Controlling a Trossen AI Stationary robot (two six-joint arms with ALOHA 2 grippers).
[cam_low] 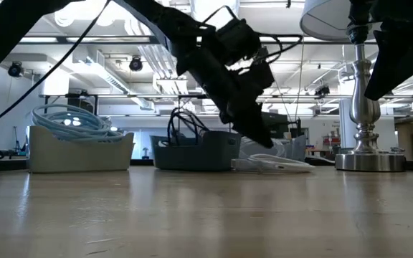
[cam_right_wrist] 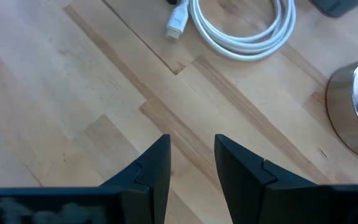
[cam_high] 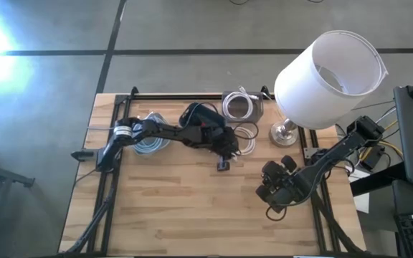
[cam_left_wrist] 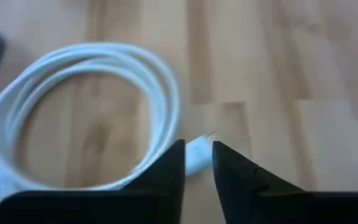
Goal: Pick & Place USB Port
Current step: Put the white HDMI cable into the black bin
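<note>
Left gripper (cam_left_wrist: 198, 163) fingers slightly open above white cable (cam_left_wrist: 79, 118) plug, not yet gripping it; plug half hidden. Cable coil on table (cam_high: 178, 208) near lamp (cam_high: 328, 72), bins behind. Right gripper (cam_right_wrist: 191, 162) parted, empty.

Wooden bench (cam_high: 178, 208), white-shaded lamp (cam_high: 328, 72) with metal base (cam_high: 287, 132) far right, beige bin of pale blue cable (cam_low: 77, 147) far left, dark bin (cam_low: 196, 152) far centre
</note>
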